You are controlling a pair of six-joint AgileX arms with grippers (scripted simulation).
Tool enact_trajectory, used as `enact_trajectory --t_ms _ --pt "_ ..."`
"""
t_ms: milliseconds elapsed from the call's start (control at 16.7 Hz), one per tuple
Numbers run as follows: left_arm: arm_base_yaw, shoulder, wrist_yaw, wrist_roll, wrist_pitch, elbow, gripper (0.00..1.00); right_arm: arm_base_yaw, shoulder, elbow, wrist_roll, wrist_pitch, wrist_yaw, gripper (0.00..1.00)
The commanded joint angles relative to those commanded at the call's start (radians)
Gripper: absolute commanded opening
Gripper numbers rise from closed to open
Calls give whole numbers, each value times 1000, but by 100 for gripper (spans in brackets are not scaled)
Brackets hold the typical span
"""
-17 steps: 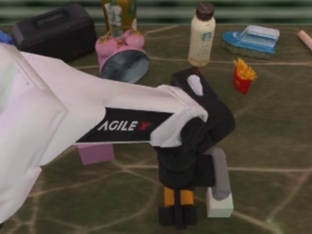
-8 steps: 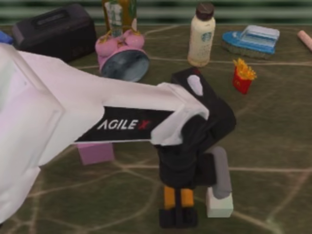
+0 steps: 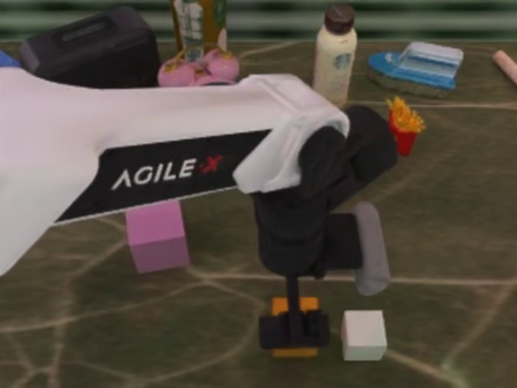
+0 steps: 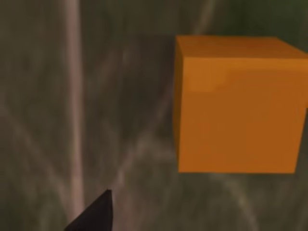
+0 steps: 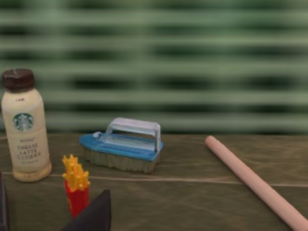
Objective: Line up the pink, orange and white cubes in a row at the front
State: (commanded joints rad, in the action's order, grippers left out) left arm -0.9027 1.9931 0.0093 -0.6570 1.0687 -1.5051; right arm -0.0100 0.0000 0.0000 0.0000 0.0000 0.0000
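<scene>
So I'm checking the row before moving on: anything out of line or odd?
Yes. The pink cube sits farther back than the orange cube and white cube, which lie side by side at the front. The left gripper is over the orange one.

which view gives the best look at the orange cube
The left wrist view: the orange cube takes up the right part of it, two faces unobstructed. In the top view the left gripper covers most of it. The right wrist view doesn't show it.
</scene>
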Motion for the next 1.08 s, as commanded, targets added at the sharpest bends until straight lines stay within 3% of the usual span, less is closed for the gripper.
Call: enact_trajectory --t_ms 300,480,720,1080 --pt "-1 6 0 12 -1 0 100 0 0 0 0 0 0 100" --pt "38 17 -2 106 4 -12 100 0 0 0 0 0 0 100" --pt "145 32 -3 364 13 -26 100 0 0 0 0 0 0 100" --pt "352 52 -1 908 29 -31 100 0 0 0 0 0 0 100"
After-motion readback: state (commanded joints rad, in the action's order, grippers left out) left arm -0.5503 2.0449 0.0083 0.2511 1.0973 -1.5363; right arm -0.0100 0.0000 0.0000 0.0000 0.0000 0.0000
